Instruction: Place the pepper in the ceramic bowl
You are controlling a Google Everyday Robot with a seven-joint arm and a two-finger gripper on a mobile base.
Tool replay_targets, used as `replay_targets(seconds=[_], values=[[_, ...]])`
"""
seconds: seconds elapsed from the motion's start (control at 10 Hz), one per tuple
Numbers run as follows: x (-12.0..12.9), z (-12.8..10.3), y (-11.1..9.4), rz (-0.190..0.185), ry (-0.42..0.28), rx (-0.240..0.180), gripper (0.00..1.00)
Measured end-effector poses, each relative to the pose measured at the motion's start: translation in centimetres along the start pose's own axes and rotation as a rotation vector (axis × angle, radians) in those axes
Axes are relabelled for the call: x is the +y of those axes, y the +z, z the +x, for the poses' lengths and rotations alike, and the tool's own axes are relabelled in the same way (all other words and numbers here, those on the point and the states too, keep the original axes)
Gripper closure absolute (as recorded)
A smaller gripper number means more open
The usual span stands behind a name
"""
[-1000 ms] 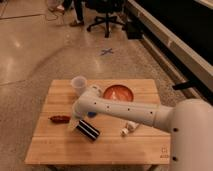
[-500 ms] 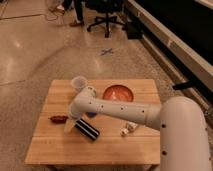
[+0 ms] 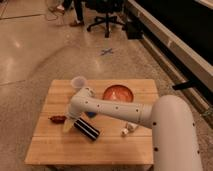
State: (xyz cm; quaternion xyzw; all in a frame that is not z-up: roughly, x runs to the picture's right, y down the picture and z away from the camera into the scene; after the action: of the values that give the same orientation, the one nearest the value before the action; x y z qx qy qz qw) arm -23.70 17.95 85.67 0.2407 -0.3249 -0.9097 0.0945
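The small dark red pepper (image 3: 57,119) lies on the wooden table (image 3: 115,146) near its left edge. The orange-red ceramic bowl (image 3: 118,93) stands at the back middle of the table, with nothing visible inside. My white arm reaches from the right across the table. The gripper (image 3: 68,124) hangs low over the table, just right of the pepper and close to it. Whether it touches the pepper cannot be told.
A translucent white plastic cup (image 3: 78,82) stands at the back left, behind the arm. A black ribbed block (image 3: 87,129) lies just right of the gripper. A small white object (image 3: 127,130) lies toward the front right. Office chairs and a dark wall are far behind.
The arm has swung left and down, bringing the gripper closer to the pepper. The pepper, bowl, cup and block have not moved.
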Motion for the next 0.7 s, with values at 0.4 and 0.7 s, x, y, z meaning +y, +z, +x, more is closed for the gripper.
replay_targets(seconds=[0.4, 0.7], values=[[0.1, 0.3, -0.6, 0.022, 0.004, -0.029, 0.81], [0.8, 0.5, -2.6, 0.012, 0.022, -0.033, 1.0]])
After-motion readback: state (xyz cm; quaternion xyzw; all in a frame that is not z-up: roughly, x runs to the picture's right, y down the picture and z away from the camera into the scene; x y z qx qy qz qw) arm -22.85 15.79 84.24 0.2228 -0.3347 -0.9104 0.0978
